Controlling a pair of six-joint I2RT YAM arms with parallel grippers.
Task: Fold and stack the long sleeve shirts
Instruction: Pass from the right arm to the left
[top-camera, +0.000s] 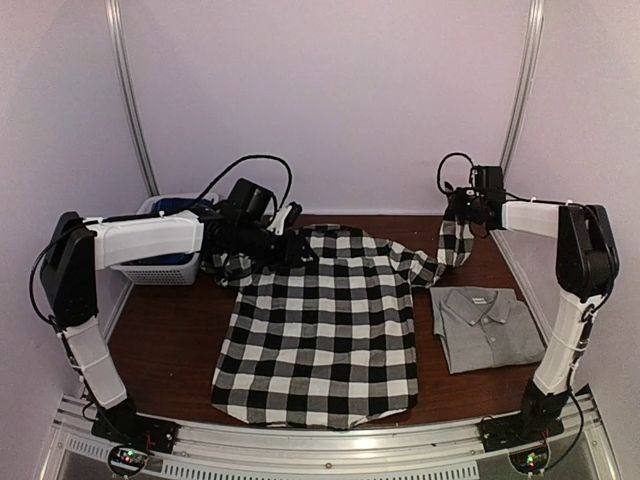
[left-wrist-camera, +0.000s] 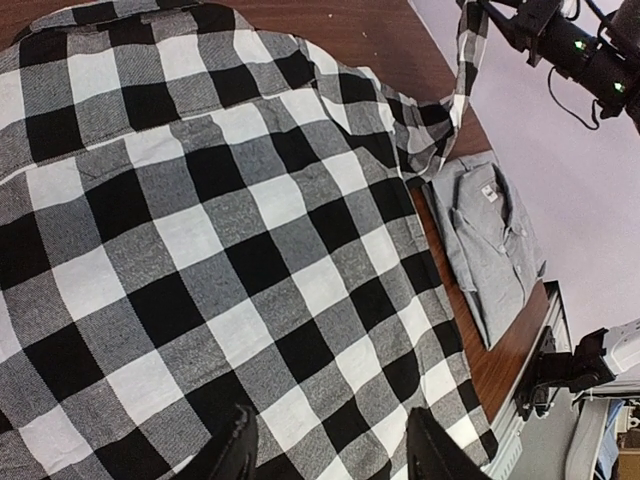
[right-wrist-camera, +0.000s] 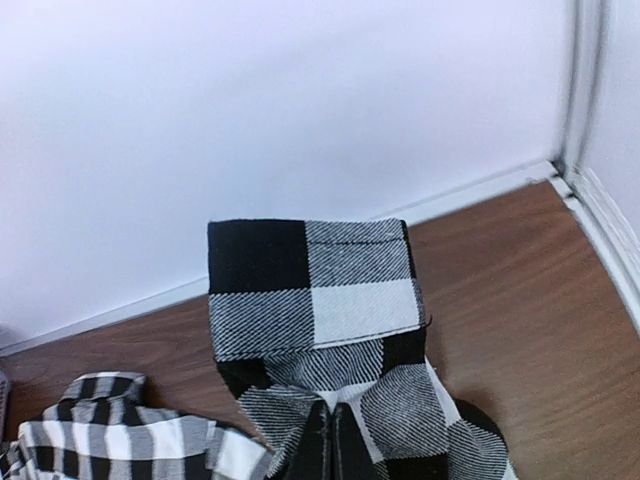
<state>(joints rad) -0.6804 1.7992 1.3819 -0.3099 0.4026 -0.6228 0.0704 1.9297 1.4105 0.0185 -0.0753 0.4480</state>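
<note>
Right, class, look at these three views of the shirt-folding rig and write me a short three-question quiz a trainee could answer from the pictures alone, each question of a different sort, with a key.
1. True or false: the grey shirt lies folded on the table, to the right of the spread checked shirt.
2. What does the right tool pinch? A) the sleeve of the checked shirt; B) the grey shirt's collar; C) a basket's rim.
3. Fill in: the left tool hovers over the checked shirt with its jaws ____.

Key: 1 true; 2 A; 3 open.
</note>
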